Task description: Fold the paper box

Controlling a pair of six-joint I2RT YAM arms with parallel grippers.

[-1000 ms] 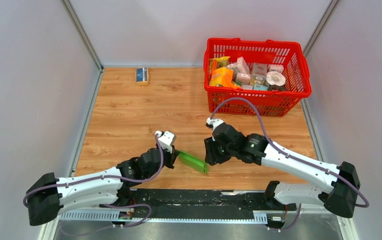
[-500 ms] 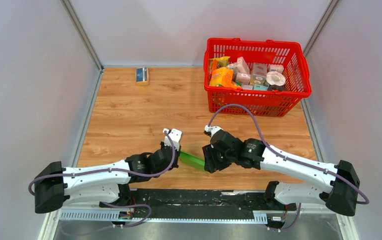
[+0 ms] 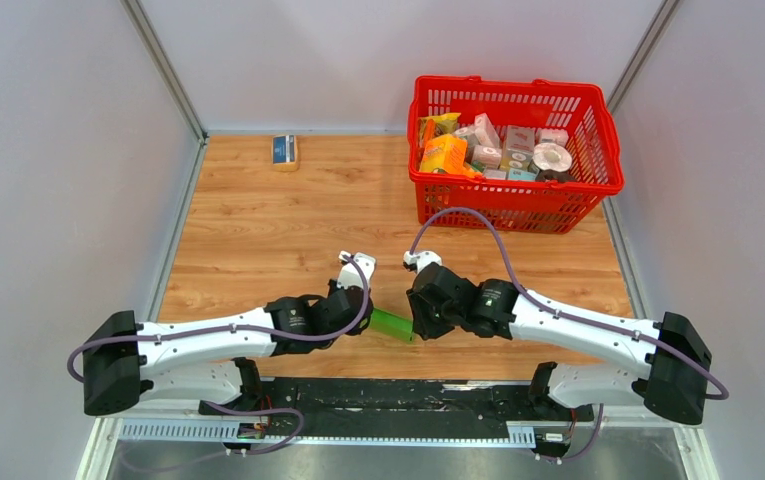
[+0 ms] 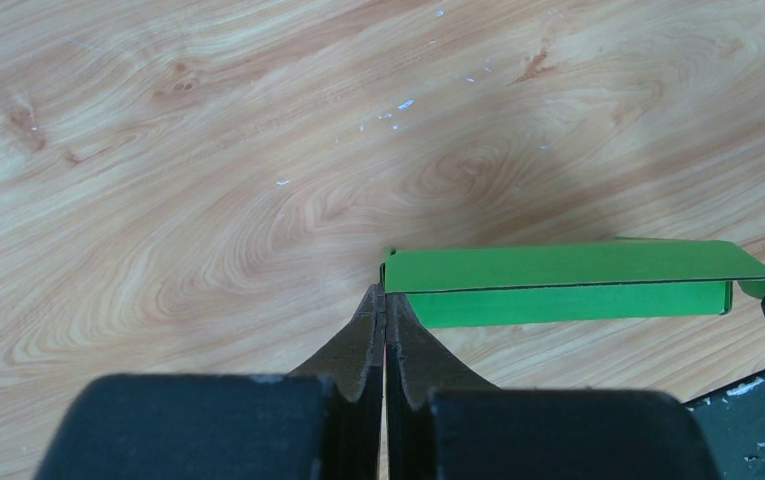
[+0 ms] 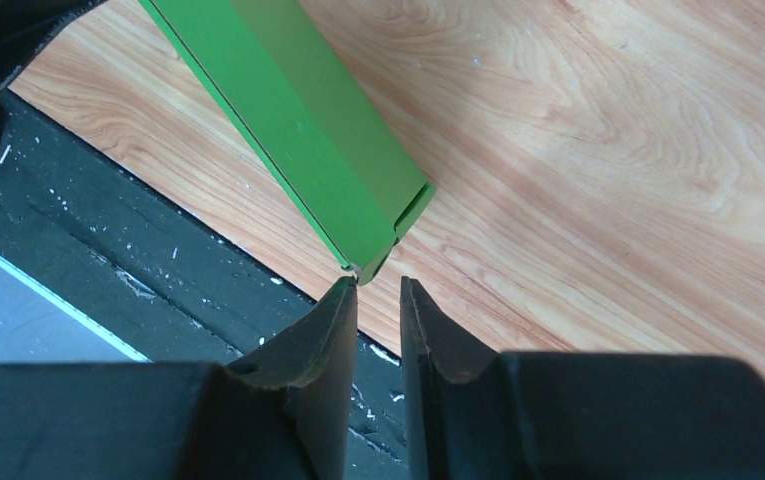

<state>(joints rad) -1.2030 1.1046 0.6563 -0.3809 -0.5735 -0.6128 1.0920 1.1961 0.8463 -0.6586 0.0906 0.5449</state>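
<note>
Paper box: green and opened out into a long box shape, by the middle of the near edge of the tabletop, reaching from one set of jaws to the other.
Left jaws: pressed together, pinching the edge of the box's left end at their very tips.
Right jaws: a narrow gap with nothing in it; the box's right end corner sits just at one tip, outside the gap.
Box on tabletop or lifted: lifted.
</note>
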